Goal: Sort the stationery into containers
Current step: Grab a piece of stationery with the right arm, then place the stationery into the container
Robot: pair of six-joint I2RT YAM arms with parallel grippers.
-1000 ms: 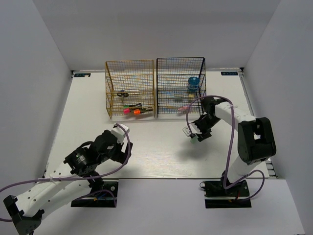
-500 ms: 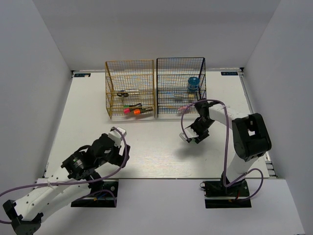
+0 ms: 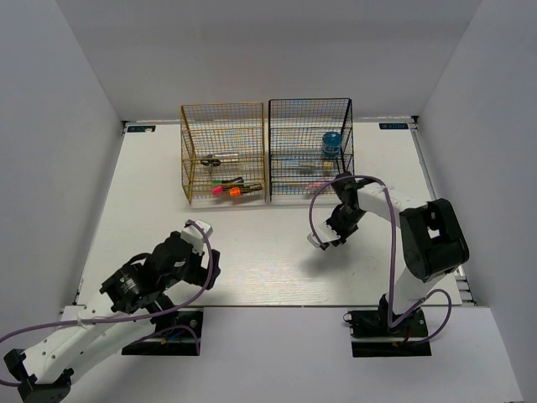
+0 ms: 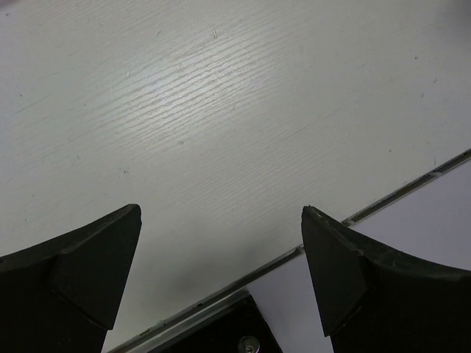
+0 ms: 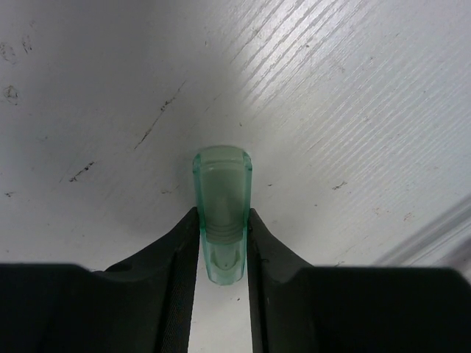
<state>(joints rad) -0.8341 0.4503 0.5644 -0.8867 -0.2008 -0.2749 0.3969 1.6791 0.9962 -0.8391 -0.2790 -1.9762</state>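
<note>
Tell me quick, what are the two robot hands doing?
Left gripper: open, holding nothing.
Right gripper: closed on a see-through green stick.

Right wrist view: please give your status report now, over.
Left claw open, empty. Right claw shut on green stick. No obstacle seen toward black rack.

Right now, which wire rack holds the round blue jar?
The black rack on the right; the blue jar sits in its upper part. The gold rack has none.
</note>
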